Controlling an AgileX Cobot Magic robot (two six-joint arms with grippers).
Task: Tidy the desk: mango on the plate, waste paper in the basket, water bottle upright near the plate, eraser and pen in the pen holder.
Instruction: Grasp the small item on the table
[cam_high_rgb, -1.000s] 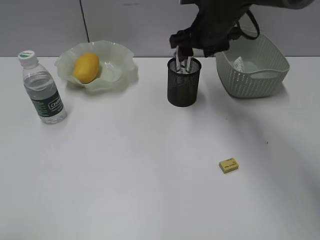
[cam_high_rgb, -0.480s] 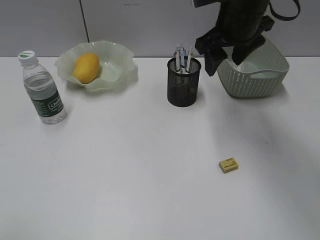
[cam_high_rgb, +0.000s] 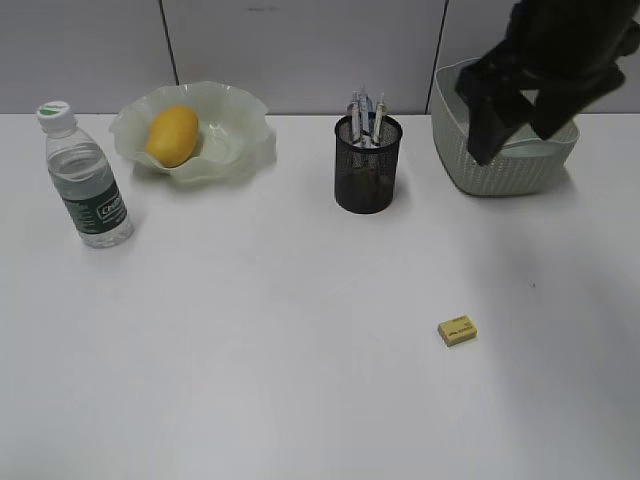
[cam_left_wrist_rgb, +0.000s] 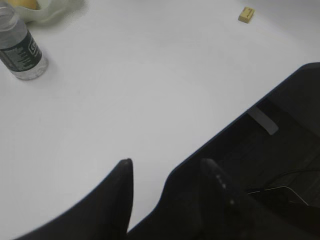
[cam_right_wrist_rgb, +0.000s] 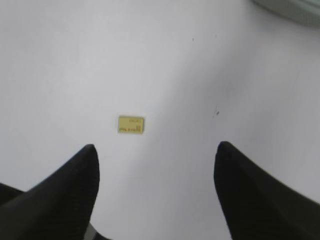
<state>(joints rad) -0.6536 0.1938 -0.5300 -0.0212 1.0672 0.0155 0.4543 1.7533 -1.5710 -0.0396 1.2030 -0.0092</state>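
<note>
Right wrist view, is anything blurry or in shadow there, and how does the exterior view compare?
Right wrist view: the eraser is soft, its print unreadable, and a faint shadow band crosses the desk. Exterior view: the right gripper is motion-smeared, while the water bottle and pen holder look sharp.

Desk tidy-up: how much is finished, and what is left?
Done: the yellow-orange mango sits in the wavy pale green plate, the clear water bottle stands upright beside it, and pens stick out of the black mesh pen holder. In hand: nothing; the right gripper hangs open above the small yellow eraser. Left: the eraser goes in the holder. The woven green basket's inside is hidden.
</note>
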